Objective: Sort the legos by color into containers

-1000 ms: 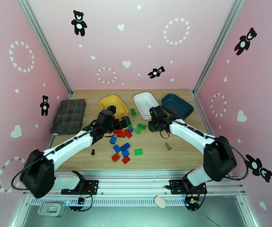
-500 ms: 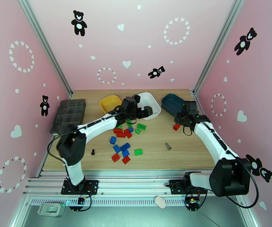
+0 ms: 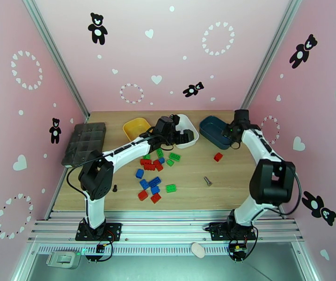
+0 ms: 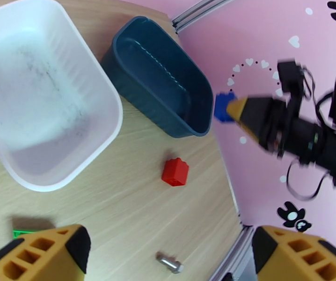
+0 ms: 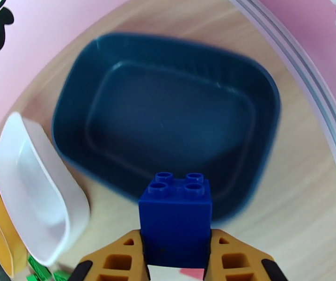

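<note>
Right hand (image 5: 176, 251) clamped on blue lego (image 5: 175, 216), over rim of teal container (image 5: 168, 108), far right corner of tabletop (image 3: 233, 179); left hand (image 3: 186, 136) spread wide open, over white container (image 3: 190, 122); other legos (image 3: 155, 173) scattered mid-tabletop

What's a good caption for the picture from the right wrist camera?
Right gripper holds a blue lego at the edge of the empty dark teal tub.
</note>
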Robot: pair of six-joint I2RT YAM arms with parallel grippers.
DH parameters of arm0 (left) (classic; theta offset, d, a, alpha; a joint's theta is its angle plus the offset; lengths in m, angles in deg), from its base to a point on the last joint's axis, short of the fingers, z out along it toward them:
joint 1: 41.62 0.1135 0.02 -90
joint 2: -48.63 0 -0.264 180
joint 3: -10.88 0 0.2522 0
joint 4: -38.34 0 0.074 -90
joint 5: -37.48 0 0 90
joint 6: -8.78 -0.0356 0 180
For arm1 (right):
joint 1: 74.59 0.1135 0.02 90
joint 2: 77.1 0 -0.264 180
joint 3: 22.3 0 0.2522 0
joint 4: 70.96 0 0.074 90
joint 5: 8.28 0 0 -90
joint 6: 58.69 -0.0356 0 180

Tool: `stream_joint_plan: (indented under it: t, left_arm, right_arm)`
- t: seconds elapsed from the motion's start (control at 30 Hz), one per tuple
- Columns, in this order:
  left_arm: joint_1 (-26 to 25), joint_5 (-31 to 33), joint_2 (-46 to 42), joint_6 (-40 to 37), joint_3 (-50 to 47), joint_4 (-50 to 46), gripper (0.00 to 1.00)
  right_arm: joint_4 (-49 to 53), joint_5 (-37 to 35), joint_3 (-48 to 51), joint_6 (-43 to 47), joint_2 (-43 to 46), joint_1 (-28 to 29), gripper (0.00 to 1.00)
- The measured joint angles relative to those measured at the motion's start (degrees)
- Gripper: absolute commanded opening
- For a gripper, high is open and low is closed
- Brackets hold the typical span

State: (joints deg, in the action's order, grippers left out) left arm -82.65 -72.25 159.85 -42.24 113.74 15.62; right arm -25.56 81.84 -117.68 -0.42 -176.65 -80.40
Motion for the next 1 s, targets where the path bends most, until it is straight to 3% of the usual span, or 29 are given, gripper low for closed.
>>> stream_joint_plan:
  t: [0.1, 0.33, 0.53, 0.7, 0.83, 1.0]
  left_arm:
    - [0.17, 0.61, -0.46, -1.03, -0.44, -1.09, 0.98]
    - [1.31, 1.6, -4.63, -1.7, -6.36, -1.07, 0.97]
    - [1.97, 4.09, -9.51, -1.95, -11.67, -0.94, 0.98]
    - [2.45, 7.02, -15.54, -1.97, -17.62, -0.94, 0.97]
    - [4.02, 9.81, -21.94, -1.95, -23.91, -0.98, 0.98]
    - [7.45, 14.38, -31.98, -1.86, -32.83, -2.82, 0.98]
  right_arm:
    - [0.52, -0.81, -3.45, -0.28, -3.1, 0.0, 0.25]
    - [2.58, -1.92, -7.37, 0.02, -7.04, -0.22, 0.61]
    - [2.99, -1.81, -6.95, 0.79, -6.49, 0.17, 0.67]
    - [2.69, -1.49, -2.08, 1.95, -0.04, 3.15, 0.66]
    - [1.92, -1.05, 2.14, 3.23, 6.95, 10.12, 0.64]
    - [1.55, -1.44, 6.27, 4.72, 11.47, 23.58, 0.65]
